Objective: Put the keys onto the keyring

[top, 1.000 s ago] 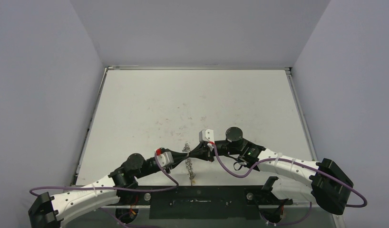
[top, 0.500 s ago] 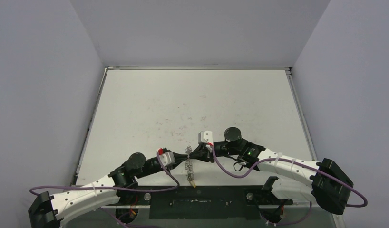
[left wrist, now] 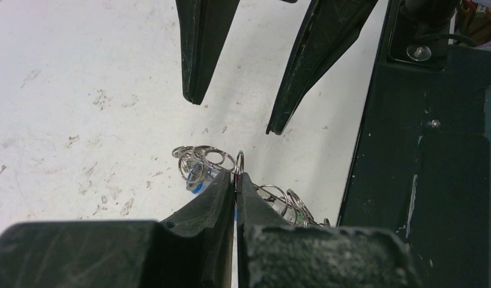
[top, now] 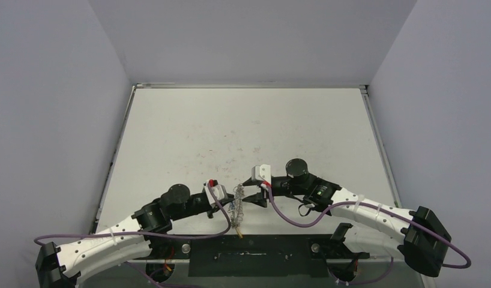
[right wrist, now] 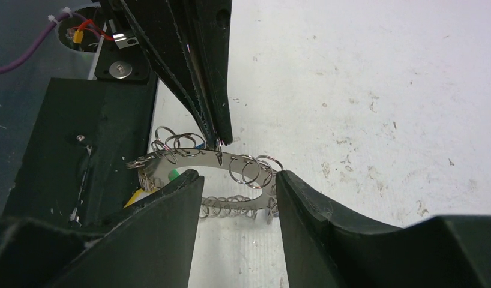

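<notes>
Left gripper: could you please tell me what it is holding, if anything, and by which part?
The left gripper is shut on the keyring, pinching what looks like one small wire loop at its edge.

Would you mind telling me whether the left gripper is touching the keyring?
Touching. In the left wrist view, the left gripper is shut on a wire loop of the keyring.

The wide silver metal keyring [right wrist: 189,156] with wire loops gleams glossy. The white tabletop [right wrist: 381,72] looks matt and scuffed.
</notes>
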{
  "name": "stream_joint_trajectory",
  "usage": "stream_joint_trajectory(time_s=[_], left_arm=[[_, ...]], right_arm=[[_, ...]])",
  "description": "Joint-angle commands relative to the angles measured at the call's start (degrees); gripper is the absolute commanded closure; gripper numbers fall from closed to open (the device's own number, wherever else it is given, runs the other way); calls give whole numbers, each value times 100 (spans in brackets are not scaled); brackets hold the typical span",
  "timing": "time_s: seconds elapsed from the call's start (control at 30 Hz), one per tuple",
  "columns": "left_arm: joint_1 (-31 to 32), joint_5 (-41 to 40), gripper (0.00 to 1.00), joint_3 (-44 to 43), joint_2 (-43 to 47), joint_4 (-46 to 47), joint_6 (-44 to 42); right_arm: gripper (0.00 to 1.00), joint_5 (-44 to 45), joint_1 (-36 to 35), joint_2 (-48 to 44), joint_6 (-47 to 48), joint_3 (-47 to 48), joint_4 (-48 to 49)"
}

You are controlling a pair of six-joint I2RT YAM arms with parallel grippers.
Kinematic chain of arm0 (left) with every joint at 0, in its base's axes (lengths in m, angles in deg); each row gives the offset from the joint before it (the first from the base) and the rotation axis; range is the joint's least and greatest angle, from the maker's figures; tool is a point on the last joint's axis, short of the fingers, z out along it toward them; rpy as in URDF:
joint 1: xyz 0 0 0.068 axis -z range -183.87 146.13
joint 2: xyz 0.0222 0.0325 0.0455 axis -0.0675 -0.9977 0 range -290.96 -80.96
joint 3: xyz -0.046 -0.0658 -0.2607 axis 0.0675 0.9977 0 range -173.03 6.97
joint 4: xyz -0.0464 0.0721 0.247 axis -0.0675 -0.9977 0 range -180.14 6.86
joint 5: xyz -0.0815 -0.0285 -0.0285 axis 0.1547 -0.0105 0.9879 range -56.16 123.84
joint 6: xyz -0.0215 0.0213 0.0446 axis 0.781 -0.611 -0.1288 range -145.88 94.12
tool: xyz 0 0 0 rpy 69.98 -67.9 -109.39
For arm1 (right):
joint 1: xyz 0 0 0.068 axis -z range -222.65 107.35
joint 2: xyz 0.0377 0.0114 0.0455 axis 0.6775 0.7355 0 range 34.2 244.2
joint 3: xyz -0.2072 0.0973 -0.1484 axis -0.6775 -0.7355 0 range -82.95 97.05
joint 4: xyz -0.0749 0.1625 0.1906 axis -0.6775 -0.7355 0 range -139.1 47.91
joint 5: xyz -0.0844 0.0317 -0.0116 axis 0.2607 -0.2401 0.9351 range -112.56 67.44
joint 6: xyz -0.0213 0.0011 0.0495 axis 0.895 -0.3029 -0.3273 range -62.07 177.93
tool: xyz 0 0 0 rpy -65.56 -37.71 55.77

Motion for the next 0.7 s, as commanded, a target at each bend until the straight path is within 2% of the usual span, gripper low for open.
stream_joint_trajectory(time_s=[0.0, 0.17, 0.4, 0.67], left_arm=[[8, -86, 100, -728, -180, -686, -124], [8, -59, 100, -1123, -489, -1115, -278], [15, -88, 100, -1420, -753, -1270, -348], [17, 5, 100, -1311, -698, -1080, -314]], right_arm=[[51, 55, -88, -7, 149, 339, 41], [52, 13, -188, 276, 25, 401, 274], [58, -2, -356, 621, -59, 421, 538], [75, 37, -413, 747, -77, 442, 673]])
